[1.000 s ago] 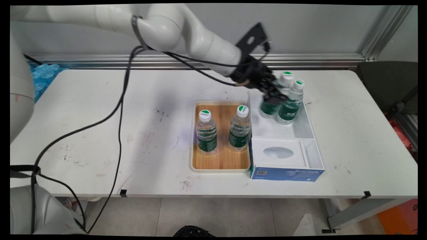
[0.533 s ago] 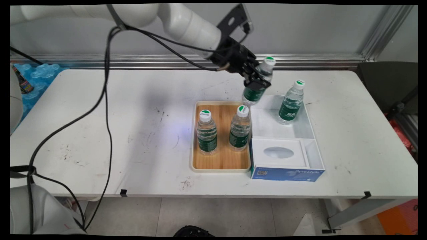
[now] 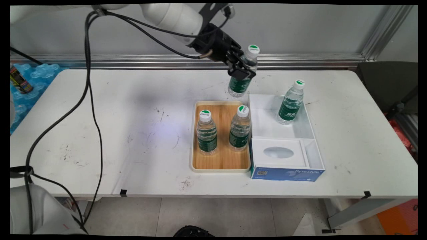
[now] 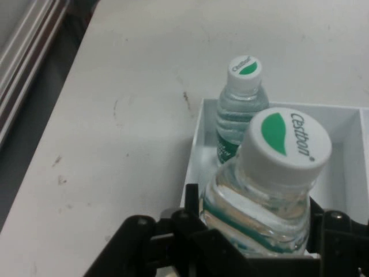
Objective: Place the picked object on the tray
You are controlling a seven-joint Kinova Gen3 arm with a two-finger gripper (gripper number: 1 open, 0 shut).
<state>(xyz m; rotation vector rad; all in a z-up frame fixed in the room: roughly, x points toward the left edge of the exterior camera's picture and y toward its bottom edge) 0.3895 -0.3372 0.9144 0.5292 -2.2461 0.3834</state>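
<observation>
My gripper (image 3: 241, 68) is shut on a small water bottle (image 3: 241, 83) with a green label and white cap, holding it tilted in the air above the far edge of the wooden tray (image 3: 220, 166). In the hand view the held water bottle (image 4: 271, 190) fills the space between the fingers (image 4: 190, 225). Two more bottles (image 3: 206, 132) (image 3: 240, 128) stand upright on the tray. One bottle (image 3: 290, 102) stands in the white box (image 3: 308, 123) to the right; in the hand view that bottle (image 4: 241, 104) shows beyond the held one, inside the white box (image 4: 196, 156).
The white box has a blue front wall (image 3: 287, 174) and an inner white insert (image 3: 278, 152). Black cables (image 3: 96, 126) hang from the arm over the table's left part. A metal rail (image 3: 133, 60) runs along the table's far edge.
The gripper has lifted the bottle out of the white box, up and to the left, from beside the other bottle to above the tray's far edge.
</observation>
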